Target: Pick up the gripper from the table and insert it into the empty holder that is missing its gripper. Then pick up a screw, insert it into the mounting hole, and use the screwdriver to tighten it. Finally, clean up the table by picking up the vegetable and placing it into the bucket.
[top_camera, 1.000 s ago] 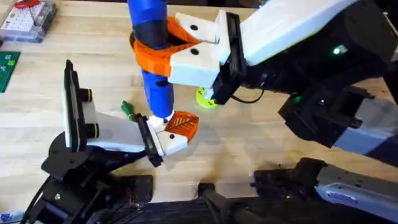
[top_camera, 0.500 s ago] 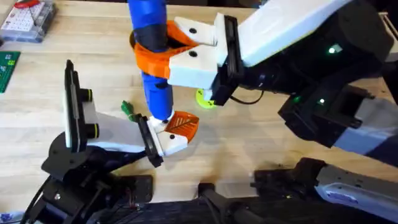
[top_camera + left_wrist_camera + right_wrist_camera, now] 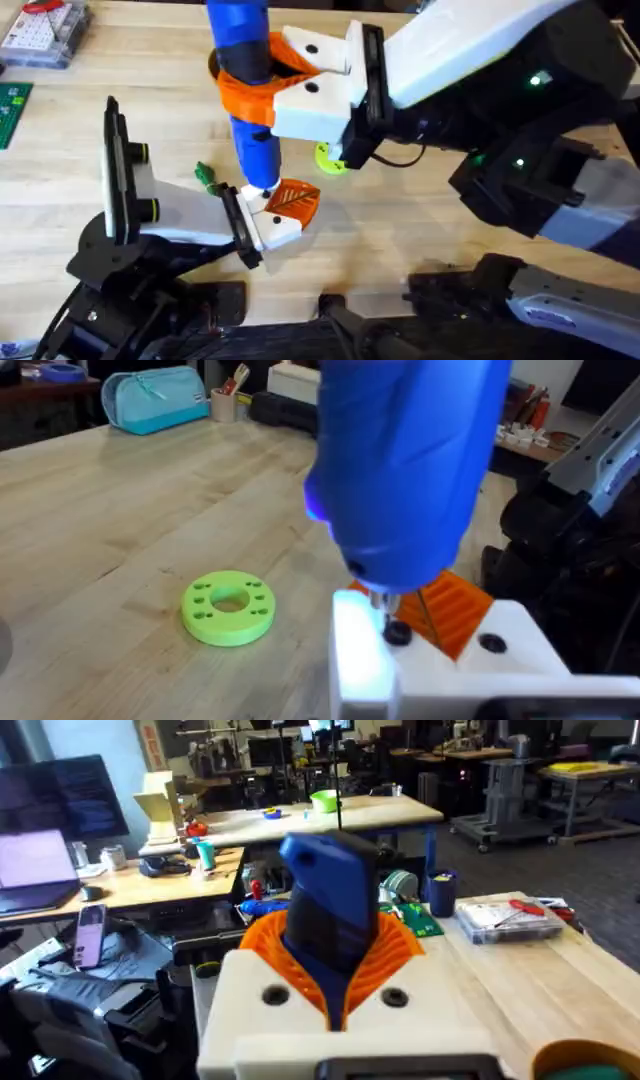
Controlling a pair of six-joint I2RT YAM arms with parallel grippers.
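My right gripper point(image 3: 245, 78) is shut on the blue screwdriver point(image 3: 256, 140), which stands upright. Its narrow tip rests on the white holder point(image 3: 282, 234) at the end of my left arm. The orange ribbed gripper point(image 3: 296, 200) sits in that holder. In the left wrist view the screwdriver point(image 3: 400, 460) presses a dark screw point(image 3: 397, 632) into the holder point(image 3: 500, 660), beside the orange gripper point(image 3: 455, 610). My left gripper point(image 3: 265, 222) carries the holder. A small green vegetable point(image 3: 207, 177) lies on the table point(image 3: 400, 230) just left of the tip. A round bucket rim point(image 3: 590, 1060) shows beside the right gripper.
A lime-yellow disc point(image 3: 332, 158) with a centre hole lies under the right arm and also shows in the left wrist view point(image 3: 228, 607). A clear parts box point(image 3: 42, 30) and a green board point(image 3: 12, 110) sit at the far left. Bare wood lies to the right of the holder.
The right gripper and the screwdriver shifted very slightly toward the near side a second ago. Since then nothing has visibly moved.
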